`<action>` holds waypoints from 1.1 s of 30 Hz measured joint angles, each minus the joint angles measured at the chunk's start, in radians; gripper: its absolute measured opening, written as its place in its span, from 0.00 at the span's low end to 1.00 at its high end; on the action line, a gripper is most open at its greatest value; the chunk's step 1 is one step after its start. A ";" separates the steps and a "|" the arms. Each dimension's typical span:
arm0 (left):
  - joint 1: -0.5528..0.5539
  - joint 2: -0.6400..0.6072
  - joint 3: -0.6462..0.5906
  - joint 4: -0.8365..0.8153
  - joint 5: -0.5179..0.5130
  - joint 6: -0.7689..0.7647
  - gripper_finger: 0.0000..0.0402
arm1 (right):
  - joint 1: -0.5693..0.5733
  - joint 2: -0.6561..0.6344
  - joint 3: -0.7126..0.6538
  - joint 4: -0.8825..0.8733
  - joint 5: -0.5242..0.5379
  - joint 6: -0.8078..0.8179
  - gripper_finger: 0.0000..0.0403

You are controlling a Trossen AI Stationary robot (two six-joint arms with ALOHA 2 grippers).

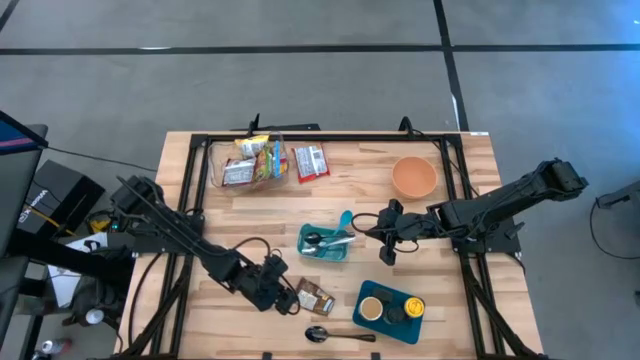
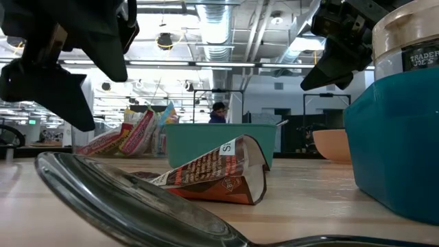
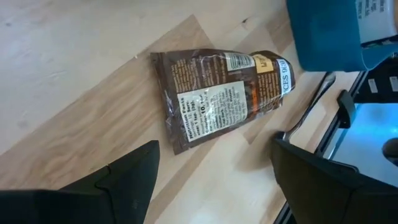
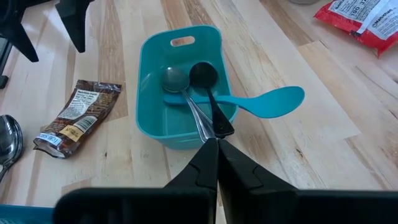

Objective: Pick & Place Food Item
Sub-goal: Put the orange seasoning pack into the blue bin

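The left hand [image 1: 282, 283] hovers low over the front of the wooden surface [image 1: 370, 200], its two dark fingers [image 3: 130, 180] spread wide with nothing between them. Just ahead of those fingers lies the brown foil snack packet with a white nutrition label [image 3: 217, 96], flat on the wood and partly crumpled, untouched. In the low view the packet's near edge curls up off the surface, which should give a finger something to catch.

Beyond the packet, toward the robot's right, stands a rectangular teal plastic tray holding a jar and small cups [image 1: 391, 311], and a metal spoon [image 1: 340, 334] rests at the surface's front edge, near the packet.

The right hand [image 1: 388, 243] waits mid-surface, fingers pressed together and empty, pointing at a small teal plastic bin of utensils [image 4: 180, 87] with a turquoise spoon sticking out over its side. Farther back sit an orange bowl [image 1: 414, 177] and a clear container of mixed snack packets [image 1: 250, 162].

This looks like the approach before the pick. The next move calls for lowering the left hand so the fingers straddle the packet's narrow width, then closing on it; thin foil may slide or buckle, so a grip near the raised edge seems wiser.
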 joint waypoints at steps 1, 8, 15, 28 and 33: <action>0.000 0.004 0.000 0.005 0.000 -0.001 0.75 | 0.000 0.000 0.000 0.000 0.000 0.000 0.00; 0.000 0.011 0.000 0.047 0.006 -0.001 0.67 | 0.000 0.000 0.000 -0.001 0.000 0.000 0.00; 0.000 0.011 0.000 0.045 -0.001 0.007 0.49 | 0.000 0.000 0.000 0.000 0.000 0.000 0.00; -0.002 0.057 -0.001 0.046 -0.001 -0.009 0.30 | 0.000 0.000 0.000 0.000 0.000 0.000 0.00; -0.002 0.072 -0.001 0.043 0.002 -0.011 0.29 | 0.000 0.000 0.000 0.000 0.000 0.000 0.00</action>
